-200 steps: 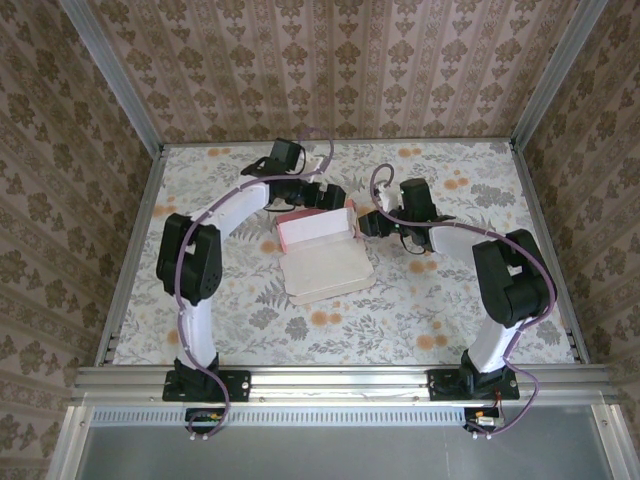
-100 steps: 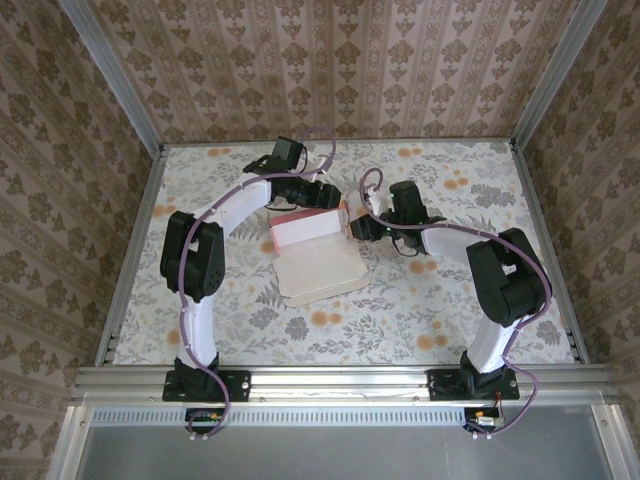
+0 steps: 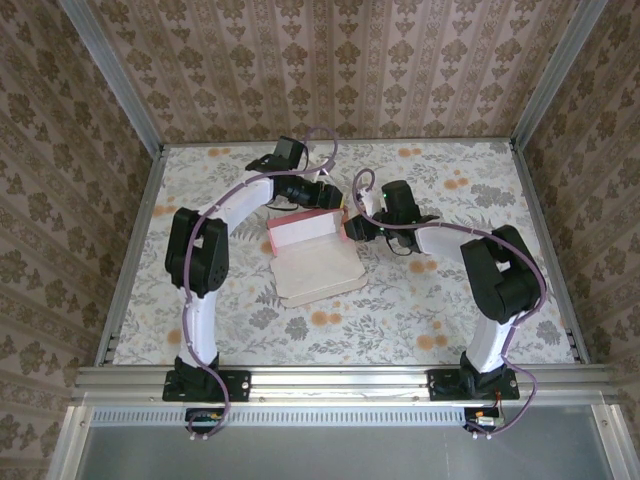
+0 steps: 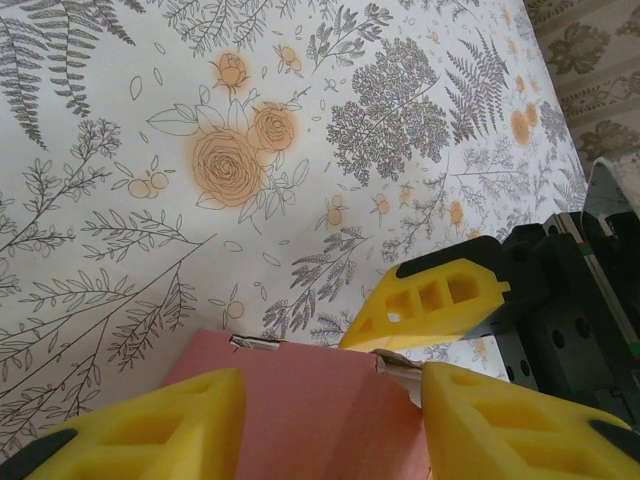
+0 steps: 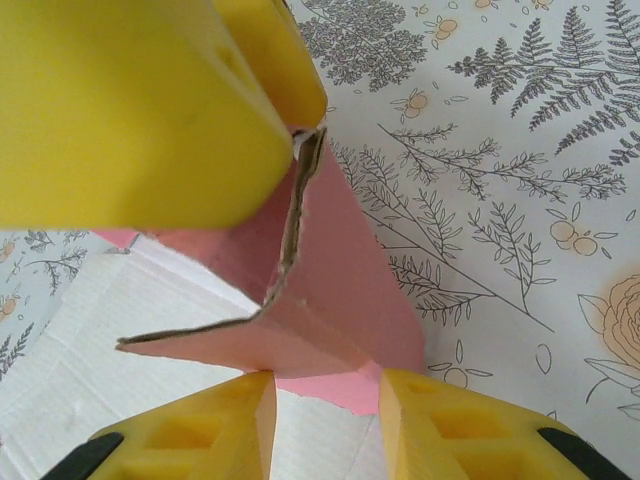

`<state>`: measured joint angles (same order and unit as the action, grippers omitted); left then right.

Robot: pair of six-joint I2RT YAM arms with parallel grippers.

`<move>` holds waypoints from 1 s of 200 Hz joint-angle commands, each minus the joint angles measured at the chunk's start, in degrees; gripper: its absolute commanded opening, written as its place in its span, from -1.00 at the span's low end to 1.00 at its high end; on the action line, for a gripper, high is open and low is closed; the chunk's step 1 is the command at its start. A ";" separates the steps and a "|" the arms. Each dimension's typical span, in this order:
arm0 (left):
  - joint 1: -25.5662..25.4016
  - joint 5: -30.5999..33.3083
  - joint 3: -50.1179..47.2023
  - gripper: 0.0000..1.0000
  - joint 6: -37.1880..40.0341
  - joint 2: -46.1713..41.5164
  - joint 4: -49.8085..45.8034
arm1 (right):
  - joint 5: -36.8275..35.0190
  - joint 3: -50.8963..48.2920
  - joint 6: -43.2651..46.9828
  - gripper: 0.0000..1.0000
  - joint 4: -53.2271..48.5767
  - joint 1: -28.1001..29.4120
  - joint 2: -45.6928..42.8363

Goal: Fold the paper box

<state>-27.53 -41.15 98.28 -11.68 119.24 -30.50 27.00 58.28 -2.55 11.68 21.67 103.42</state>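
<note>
Top external view has the paper box [image 3: 318, 262] in the middle of the flowered counter [image 3: 450, 310]. Its pale inner side lies flat and its pink rear wall stands upright. From behind, the left gripper [image 3: 330, 203] reaches over this wall near its right end, and the right gripper [image 3: 350, 228] meets the same corner from the side. I judge that both are there to hold the wall upright while the corner tab is turned in. On the left wrist view the yellow fingers [image 4: 140, 430] stand on both sides of the pink card, half apart. Whether they press it I cannot tell. On the right wrist view the fingers [image 5: 470, 430] straddle the bent corner tab [image 5: 330, 300], rather narrow, but a firm grasp is not clear either.
</note>
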 commanded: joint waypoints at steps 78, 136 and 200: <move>2.84 -8.96 7.39 -0.22 3.72 4.74 -6.83 | -2.84 5.00 1.23 -0.34 0.75 2.48 3.56; 4.24 -14.66 10.81 -0.34 4.67 7.82 -9.72 | -5.29 6.55 0.95 -0.40 1.72 3.79 4.85; 4.52 -19.80 14.76 -0.42 7.84 10.60 -14.57 | -5.70 8.77 1.07 -0.40 1.88 4.44 6.17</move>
<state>-23.03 -55.53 110.54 -6.72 128.03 -40.95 22.61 64.49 -2.07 11.68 25.41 108.14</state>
